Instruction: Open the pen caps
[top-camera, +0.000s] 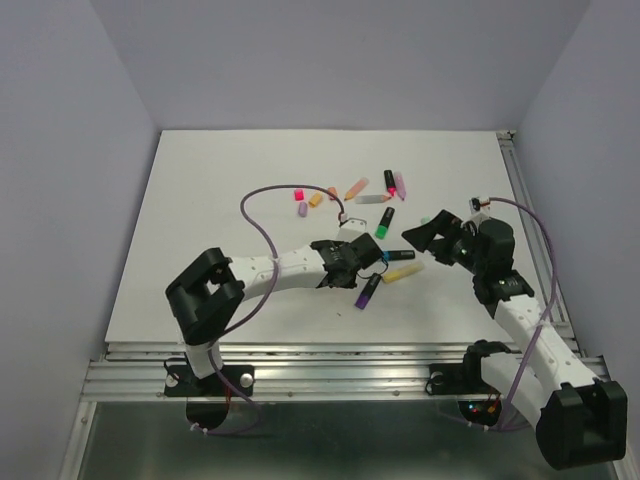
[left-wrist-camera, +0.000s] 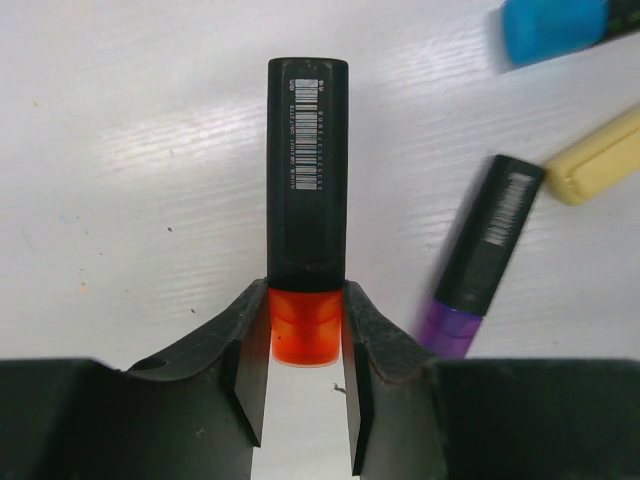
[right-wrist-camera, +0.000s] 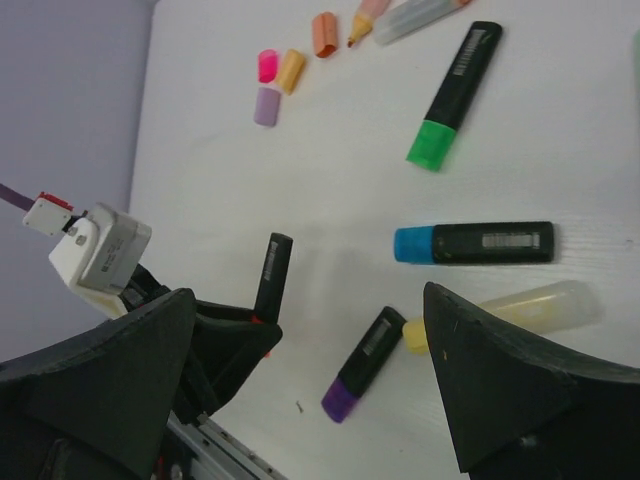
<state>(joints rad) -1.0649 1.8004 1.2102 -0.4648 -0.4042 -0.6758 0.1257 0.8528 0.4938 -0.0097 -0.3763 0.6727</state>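
My left gripper (left-wrist-camera: 305, 352) is shut on the red-orange cap (left-wrist-camera: 305, 325) of a black-barrelled pen (left-wrist-camera: 307, 170), whose barrel sticks out ahead of the jaws over the table. The same pen (right-wrist-camera: 272, 275) shows in the right wrist view, in the left gripper (top-camera: 357, 262). My right gripper (top-camera: 428, 232) is open wide and empty, hovering to the right of it (right-wrist-camera: 310, 390). Close by lie a purple-capped pen (right-wrist-camera: 365, 365), a blue-capped pen (right-wrist-camera: 470, 243), a pastel yellow pen (right-wrist-camera: 510, 312) and a green-capped pen (right-wrist-camera: 455, 95).
Loose caps lie farther back: pink (top-camera: 299, 196), orange (top-camera: 316, 199) and lilac (top-camera: 302, 210). More pens lie near them, a peach one (top-camera: 356, 188), a pale one (top-camera: 373, 198) and a pink one (top-camera: 400, 185). The white table (top-camera: 200, 230) ends at a metal rail on the right.
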